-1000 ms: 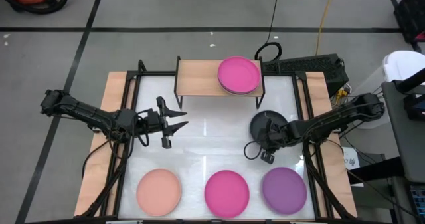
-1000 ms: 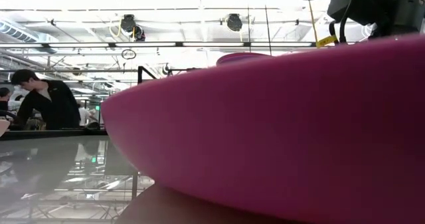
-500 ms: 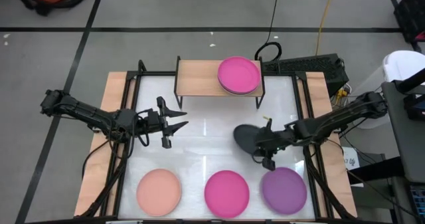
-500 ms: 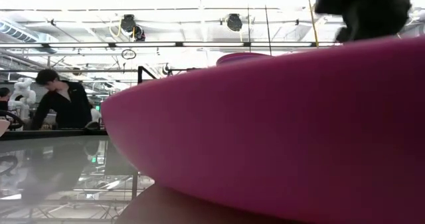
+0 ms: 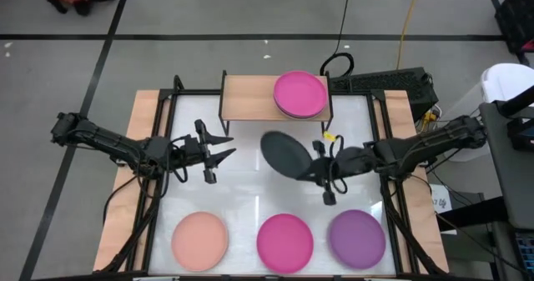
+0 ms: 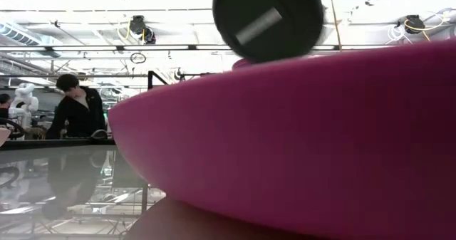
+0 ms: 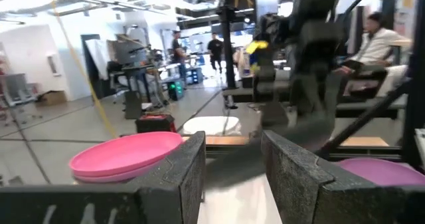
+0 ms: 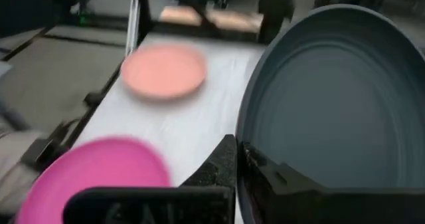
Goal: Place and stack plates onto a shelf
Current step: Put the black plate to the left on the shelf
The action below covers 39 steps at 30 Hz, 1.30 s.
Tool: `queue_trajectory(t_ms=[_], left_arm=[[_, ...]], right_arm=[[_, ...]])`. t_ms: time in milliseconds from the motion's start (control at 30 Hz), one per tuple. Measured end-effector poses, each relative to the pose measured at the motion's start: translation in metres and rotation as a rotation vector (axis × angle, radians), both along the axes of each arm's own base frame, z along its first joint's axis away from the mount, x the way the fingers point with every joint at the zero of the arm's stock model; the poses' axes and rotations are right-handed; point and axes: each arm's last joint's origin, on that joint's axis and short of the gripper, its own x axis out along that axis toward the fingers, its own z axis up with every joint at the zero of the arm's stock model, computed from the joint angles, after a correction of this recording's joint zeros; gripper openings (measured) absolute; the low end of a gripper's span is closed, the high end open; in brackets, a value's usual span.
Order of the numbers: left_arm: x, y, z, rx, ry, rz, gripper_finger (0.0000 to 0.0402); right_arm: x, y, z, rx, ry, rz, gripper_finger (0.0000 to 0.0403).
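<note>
My right gripper [image 5: 315, 171] is shut on a matte black plate [image 5: 284, 154], held in the air over the table's middle; in the low view the black plate [image 6: 267, 19] shows high up. The shelf [image 5: 250, 97] stands at the far edge, with a magenta plate stacked on another plate [image 5: 300, 93] on its right half. A peach plate [image 5: 199, 238], a magenta plate [image 5: 284, 241] and a purple plate [image 5: 357, 237] lie flat along the near edge. My left gripper [image 5: 231, 147] waits open, left of the black plate. My right gripper pinches the black plate's rim [image 8: 242, 147] between its two fingers, at the plate's right-hand side. The fingers come about level from the table's right. The plate is lifted clear and tilted, its underside turned toward the near edge.
The near magenta plate [image 6: 320, 140] fills most of the low view. The shelf's left half [image 5: 242, 97] shows bare wood. A black box and cables [image 5: 384, 82] sit by the far right corner. People stand in the room beyond the table [image 6: 78, 112].
My right gripper has carried the black plate toward the table's left and up, away from the right side of the table. The plate has tipped from lying nearly flat to a steep tilt and now hangs clear above the table's middle.
</note>
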Motion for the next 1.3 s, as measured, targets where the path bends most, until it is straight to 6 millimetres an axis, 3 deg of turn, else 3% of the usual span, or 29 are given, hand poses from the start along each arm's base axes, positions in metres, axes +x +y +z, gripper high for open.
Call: queue_trajectory(t_ms=[200,367,467,700,833,1033,1300], left_arm=[[-0.001,0.001,0.000,0.015,0.007,0.022,0.0154],[-0.015,0.001,0.009,0.032,-0.009,0.106,0.0154],[-0.027,0.001,0.013,0.029,-0.016,0.126,0.0154],[-0.045,0.001,0.001,0.012,-0.052,0.115,0.0154],[-0.053,0.003,-0.004,-0.003,-0.073,0.118,0.0154],[-0.055,0.004,-0.005,-0.009,-0.088,0.117,0.0154],[-0.055,0.004,-0.005,-0.011,-0.088,0.117,0.0154]], right_arm=[[0.024,-0.021,0.036,-0.122,-0.132,-0.028,0.0000],[0.048,-0.044,0.040,-0.235,-0.147,-0.058,0.0000],[0.065,-0.058,0.037,-0.267,-0.172,0.010,0.0000],[0.104,-0.091,0.019,-0.422,-0.160,0.072,0.0000],[0.117,-0.115,-0.005,-0.457,-0.072,0.045,0.0000],[0.130,-0.144,-0.033,-0.466,-0.009,0.019,0.0000],[0.136,-0.163,-0.056,-0.421,0.048,0.002,0.0000]])
